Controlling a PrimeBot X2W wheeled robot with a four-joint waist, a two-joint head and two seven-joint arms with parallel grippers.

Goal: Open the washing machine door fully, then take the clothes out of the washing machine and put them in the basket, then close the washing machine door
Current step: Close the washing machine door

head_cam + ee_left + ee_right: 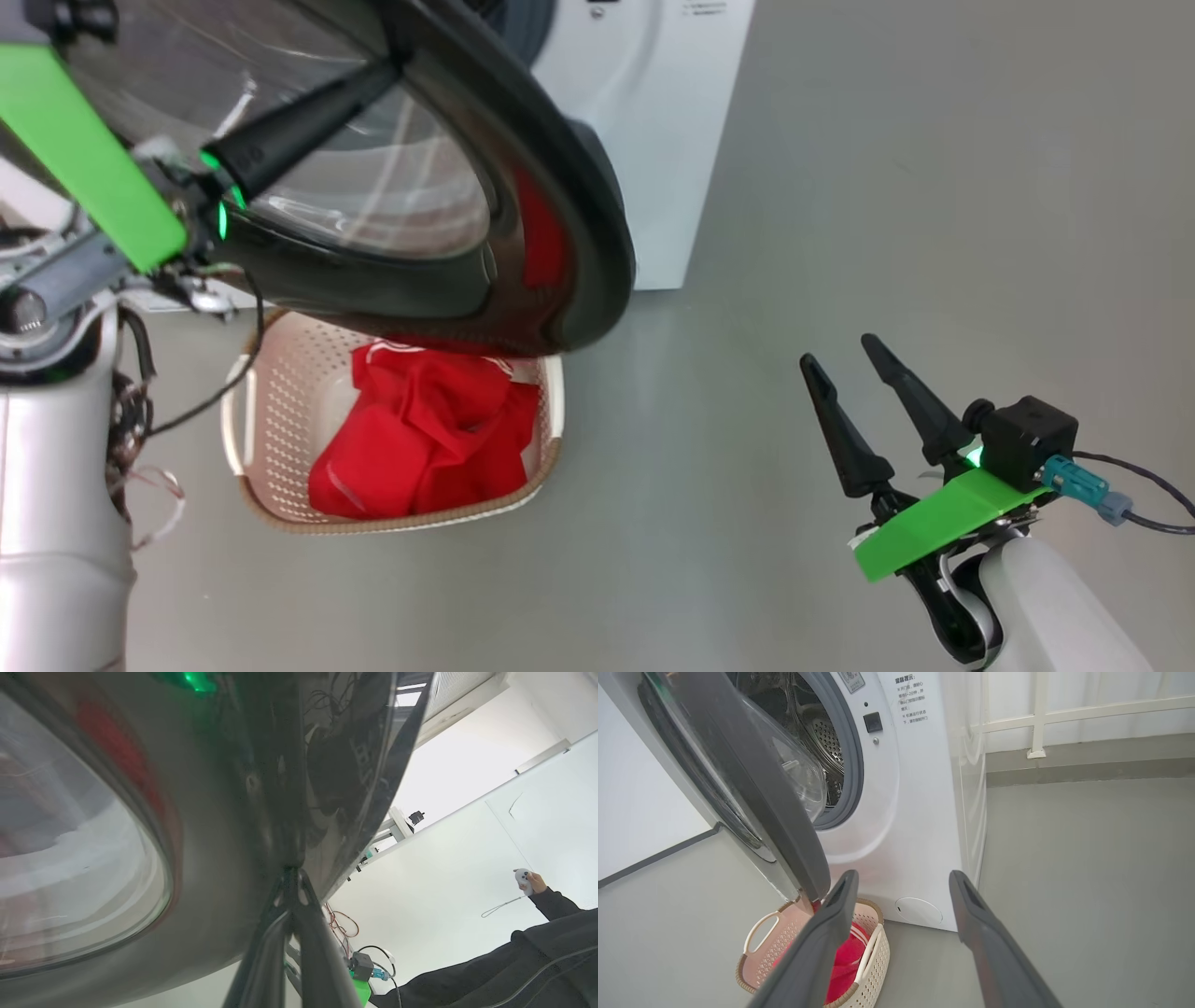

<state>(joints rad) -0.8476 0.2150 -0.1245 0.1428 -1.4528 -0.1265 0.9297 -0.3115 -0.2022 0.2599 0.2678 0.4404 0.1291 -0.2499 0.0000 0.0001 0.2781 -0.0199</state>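
On the left gripper [292,876], both fingers closed together, nothing pinched between them, tips set against the glossy black rim of the washing machine door [219,821]. In the head view, up at 10 o'clock, its dark fingers [308,121] laid across the domed glass and pointing toward 2 o'clock, with a green plate on the wrist behind.

On the right gripper [838,349], jaws spread wide and empty. Down at 4 o'clock of the head view, pointing toward 11 o'clock, hanging over bare grey floor [840,187], well apart from everything else. In the right wrist view, its fingers [831,933] parted on either side of the machine's lower front.

Outward from the left fingertips: door swung out from the washing machine [653,140] and standing at an angle, lower edge over the far end of the basket [280,392]; touching or not, impossible to tell. White machine body at 12 o'clock of the head view. Grey gasket and perforated drum visible at 11 o'clock of the right wrist view.

Basket on the floor at 7 o'clock of the head view, just in front of the machine. Red clothes [429,439] heaped inside, their colour mirrored in the door's black rim.

Farther off, at 4 o'clock of the left wrist view, a person's dark sleeve [514,961]; at 3 o'clock, a hand [535,883] holding a small white controller.
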